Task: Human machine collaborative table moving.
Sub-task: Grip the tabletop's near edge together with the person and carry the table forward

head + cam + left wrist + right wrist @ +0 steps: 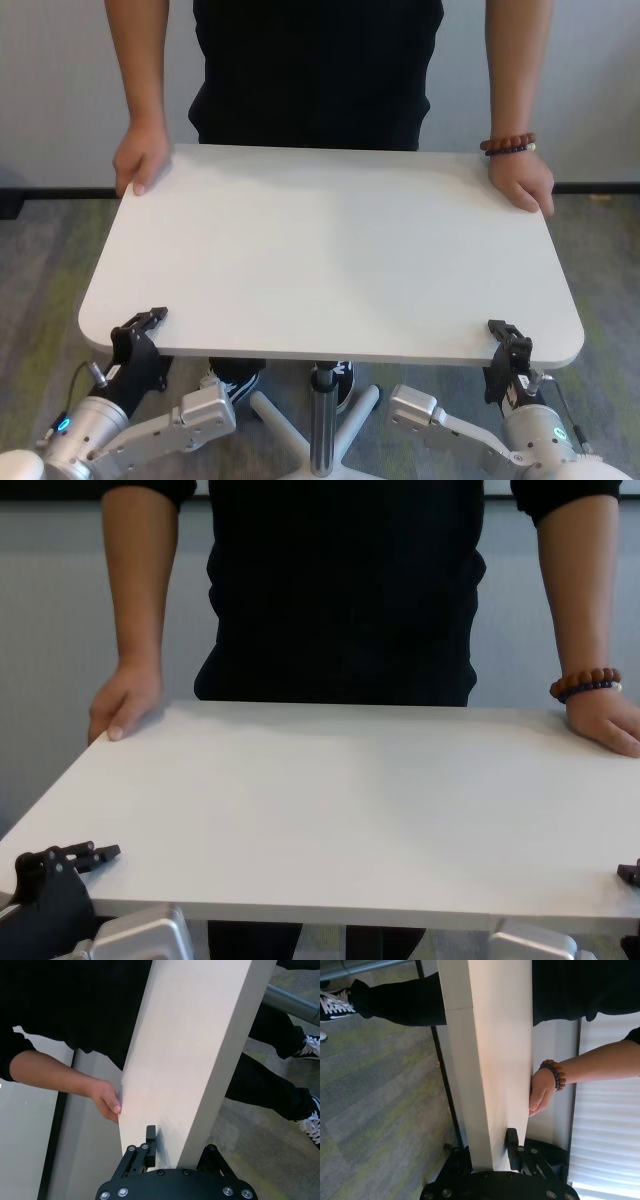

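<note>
The table (330, 250), a white top with rounded corners, lies level in front of me. The human (315, 70) in black stands at its far side with one hand (140, 165) on each far corner and a bead bracelet (508, 146) on one wrist. My left gripper (150, 322) is shut on the table's near edge by the left corner. My right gripper (505, 335) is shut on the same edge by the right corner. In the left wrist view the left gripper (177, 1147) pinches the thin edge of the table (195, 1050). The right gripper (487, 1152) does likewise.
A silver pedestal pole (321, 420) on a white star base (280, 420) stands under the tabletop, between my two forearms. The person's shoes (232, 383) are near that base. Grey-green carpet (40, 260) covers the floor, with a pale wall behind the person.
</note>
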You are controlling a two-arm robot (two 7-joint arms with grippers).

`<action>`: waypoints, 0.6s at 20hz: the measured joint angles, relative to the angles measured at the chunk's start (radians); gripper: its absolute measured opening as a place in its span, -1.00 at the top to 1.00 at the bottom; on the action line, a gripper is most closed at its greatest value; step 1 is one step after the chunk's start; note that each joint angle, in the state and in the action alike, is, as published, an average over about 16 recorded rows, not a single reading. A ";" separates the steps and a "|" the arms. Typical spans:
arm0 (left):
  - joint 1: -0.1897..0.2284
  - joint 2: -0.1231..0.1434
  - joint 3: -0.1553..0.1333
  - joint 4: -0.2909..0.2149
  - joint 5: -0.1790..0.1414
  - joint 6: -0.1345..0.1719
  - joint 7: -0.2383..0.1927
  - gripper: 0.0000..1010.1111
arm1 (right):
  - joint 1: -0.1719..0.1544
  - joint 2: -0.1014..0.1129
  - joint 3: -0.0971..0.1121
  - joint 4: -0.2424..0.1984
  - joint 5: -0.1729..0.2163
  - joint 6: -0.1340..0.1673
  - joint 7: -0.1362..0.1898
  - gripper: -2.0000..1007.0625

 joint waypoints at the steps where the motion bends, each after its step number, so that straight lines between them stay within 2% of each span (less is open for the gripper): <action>1: 0.001 0.000 0.000 -0.001 0.001 0.001 0.001 0.32 | -0.001 0.001 0.000 -0.002 -0.003 0.001 0.000 0.42; 12: 0.001 0.003 -0.016 -0.015 0.015 0.015 0.007 0.32 | 0.002 0.009 0.001 -0.018 -0.046 0.004 0.014 0.43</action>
